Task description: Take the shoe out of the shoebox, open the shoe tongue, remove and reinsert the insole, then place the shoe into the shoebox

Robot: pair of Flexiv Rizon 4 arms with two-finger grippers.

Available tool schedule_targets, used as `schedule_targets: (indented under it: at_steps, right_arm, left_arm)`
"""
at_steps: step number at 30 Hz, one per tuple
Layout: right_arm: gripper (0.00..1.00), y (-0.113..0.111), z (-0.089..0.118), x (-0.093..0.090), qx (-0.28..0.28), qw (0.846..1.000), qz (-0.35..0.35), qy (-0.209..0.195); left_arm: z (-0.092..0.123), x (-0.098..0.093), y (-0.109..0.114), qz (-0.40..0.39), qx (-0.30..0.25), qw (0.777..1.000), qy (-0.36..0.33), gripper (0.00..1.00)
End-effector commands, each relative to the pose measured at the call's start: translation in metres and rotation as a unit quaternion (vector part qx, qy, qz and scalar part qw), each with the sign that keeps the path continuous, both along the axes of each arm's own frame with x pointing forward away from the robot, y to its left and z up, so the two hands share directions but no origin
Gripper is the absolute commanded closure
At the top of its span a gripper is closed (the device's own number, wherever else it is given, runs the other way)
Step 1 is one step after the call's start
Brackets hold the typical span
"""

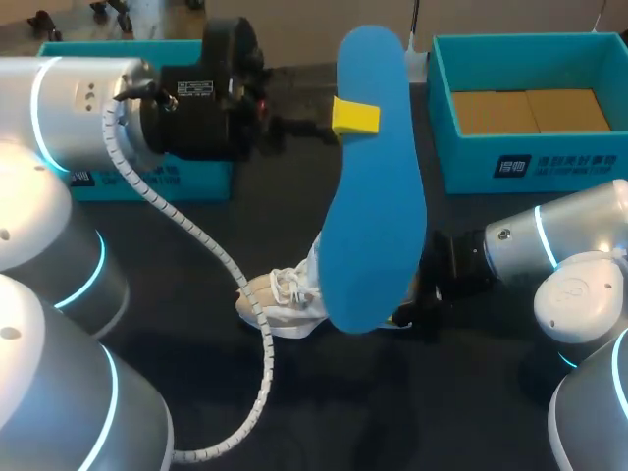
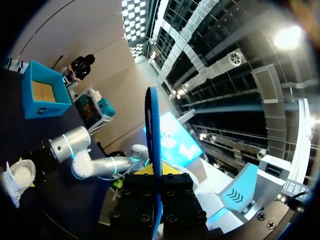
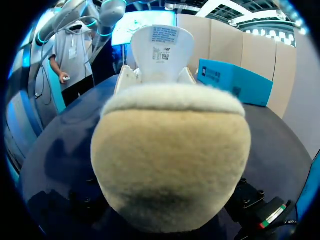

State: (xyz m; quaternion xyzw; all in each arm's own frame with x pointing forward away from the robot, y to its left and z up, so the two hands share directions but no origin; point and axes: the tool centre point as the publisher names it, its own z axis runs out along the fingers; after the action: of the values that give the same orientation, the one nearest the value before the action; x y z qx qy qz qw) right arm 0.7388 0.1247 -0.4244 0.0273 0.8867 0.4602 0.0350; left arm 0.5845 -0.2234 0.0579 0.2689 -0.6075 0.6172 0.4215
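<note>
— Where is the insole?
— The insole (image 1: 373,186) is out of the shoe and held in the air over the middle of the table (image 1: 294,412), its blue face turned up to the head view. The left gripper (image 1: 345,116) pinches it toward its far end, with one yellow fingertip (image 1: 355,116) flat on that face. In the left wrist view the insole runs edge-on between the two fingers.

— And the shoe?
— The shoe (image 1: 280,299) lies on the table, toe to the left, partly hidden by the insole's near end. In the right wrist view its pale heel sits just ahead of the gripper, and the tongue (image 3: 162,42) stands upright beyond it.

— Does the right gripper hold it?
— The right gripper (image 1: 414,302) is at the heel, but it is open.

— The box?
— The box (image 1: 589,162) sits open at the far right, well apart from the shoe. A second box (image 1: 128,182) sits at the far left.
</note>
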Motion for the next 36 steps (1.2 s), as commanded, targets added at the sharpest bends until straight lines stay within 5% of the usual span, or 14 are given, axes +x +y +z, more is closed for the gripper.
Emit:
schedule_targets:
  at_steps: [1, 28, 29, 30, 31, 36]
  right_arm:
    - [1.00, 0.0018, -0.0013, -0.0005, -0.003, 1.000, -0.001, 0.000]
    - [1.00, 0.0018, -0.0013, -0.0005, -0.003, 1.000, -0.001, 0.000]
    - [0.97, 0.0018, -0.0013, -0.0005, -0.003, 1.000, -0.001, 0.000]
    - [0.82, 0.0018, -0.0013, -0.0005, -0.003, 1.000, -0.001, 0.000]
    - [0.00, 0.0018, -0.0013, -0.0005, -0.003, 1.000, -0.001, 0.000]
    - [0.00, 0.0018, -0.0013, -0.0005, -0.003, 1.000, -0.001, 0.000]
  left_arm:
    - [-0.0040, -0.0021, -0.0054, 0.003, -0.005, 1.000, 0.001, 1.00]
    - [-0.0040, -0.0021, -0.0054, 0.003, -0.005, 1.000, 0.001, 1.00]
    - [-0.0040, -0.0021, -0.0054, 0.003, -0.005, 1.000, 0.001, 1.00]
    - [-0.0040, -0.0021, -0.0054, 0.003, -0.005, 1.000, 0.001, 1.00]
    - [-0.0040, -0.0021, -0.0054, 0.003, -0.005, 1.000, 0.001, 1.00]
    - [-0.0040, -0.0021, -0.0054, 0.003, -0.005, 1.000, 0.001, 1.00]
